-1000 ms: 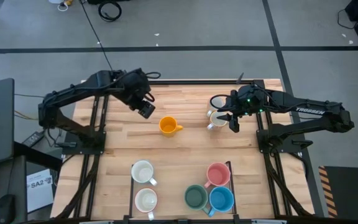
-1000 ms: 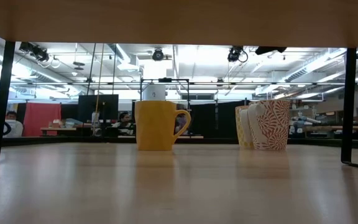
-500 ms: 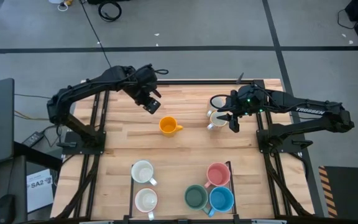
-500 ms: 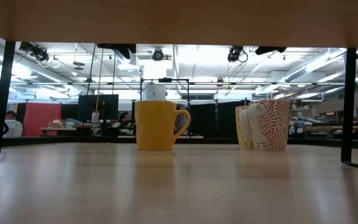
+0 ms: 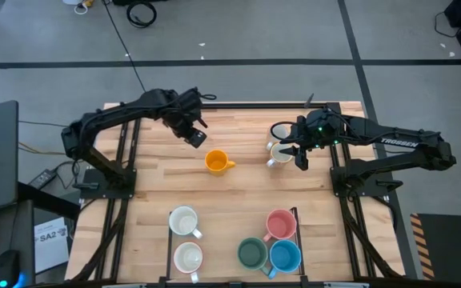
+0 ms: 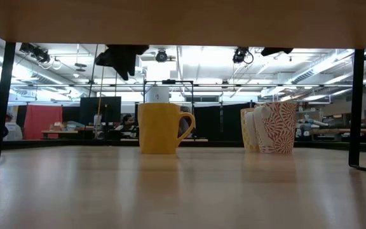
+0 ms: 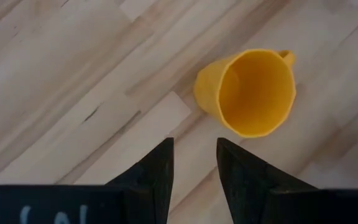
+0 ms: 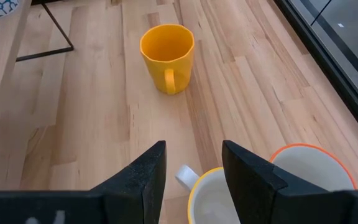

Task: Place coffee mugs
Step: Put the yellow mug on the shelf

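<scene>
On the table [image 5: 150, 200], far half: you've got the orange mug [image 5: 217, 162] upright, handle twd the right arm, standing alone mid-table.
L gripper [image 5: 192, 138]: hovers above the wood, just beside the orange mug on its far-left side; wrist view shows fingers [image 7: 156, 169] parted w/ a narrow gap, nothing between them, mug rim just ahead.
R gripper [image 5: 298, 152]: over the two cream mugs at far right, fingers [image 8: 143, 172] partly open, empty.
Yellow-rimmed mug [image 8: 214, 198]: right under your R fingers, handle twd the orange mug.
Orange-rimmed mug [image 8: 309, 169]: touching or nearly so beside it.
Near side: two white mugs [image 5: 185, 221] at left; pink mug [image 5: 280, 224], green mug [image 5: 253, 254], blue mug [image 5: 285, 256] clustered at right.
</scene>
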You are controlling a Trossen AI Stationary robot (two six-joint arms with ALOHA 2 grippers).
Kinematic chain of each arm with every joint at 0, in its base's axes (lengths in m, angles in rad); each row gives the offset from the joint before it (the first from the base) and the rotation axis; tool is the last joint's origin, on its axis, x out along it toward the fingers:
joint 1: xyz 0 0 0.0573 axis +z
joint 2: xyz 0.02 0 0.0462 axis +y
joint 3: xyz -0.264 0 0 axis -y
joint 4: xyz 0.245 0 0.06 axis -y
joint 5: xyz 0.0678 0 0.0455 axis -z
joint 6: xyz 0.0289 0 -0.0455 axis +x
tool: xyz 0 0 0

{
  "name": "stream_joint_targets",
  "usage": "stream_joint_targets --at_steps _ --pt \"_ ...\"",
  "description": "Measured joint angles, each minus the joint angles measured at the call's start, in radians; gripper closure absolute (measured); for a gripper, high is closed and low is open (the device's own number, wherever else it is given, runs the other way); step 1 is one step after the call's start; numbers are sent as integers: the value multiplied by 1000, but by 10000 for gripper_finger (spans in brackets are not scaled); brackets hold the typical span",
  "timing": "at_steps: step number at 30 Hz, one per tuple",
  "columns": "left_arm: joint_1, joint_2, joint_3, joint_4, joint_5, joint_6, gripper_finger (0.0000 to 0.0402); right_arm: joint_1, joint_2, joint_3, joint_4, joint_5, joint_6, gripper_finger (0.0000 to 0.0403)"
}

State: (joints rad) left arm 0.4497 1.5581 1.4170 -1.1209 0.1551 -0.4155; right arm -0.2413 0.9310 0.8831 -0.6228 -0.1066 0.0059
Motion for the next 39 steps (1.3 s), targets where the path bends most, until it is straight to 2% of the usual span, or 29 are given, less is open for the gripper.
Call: stream_joint_targets --at_steps 13,27,39 --pt "-78 0 -111 179 1 -87 273 0 0 0 0 0 0 241" --pt "-107 0 -305 428 8 -212 273 0 0 0 0 0 0 240" --pt "-152 8 -393 584 23 -281 273 0 0 0 1 0 -1 241"
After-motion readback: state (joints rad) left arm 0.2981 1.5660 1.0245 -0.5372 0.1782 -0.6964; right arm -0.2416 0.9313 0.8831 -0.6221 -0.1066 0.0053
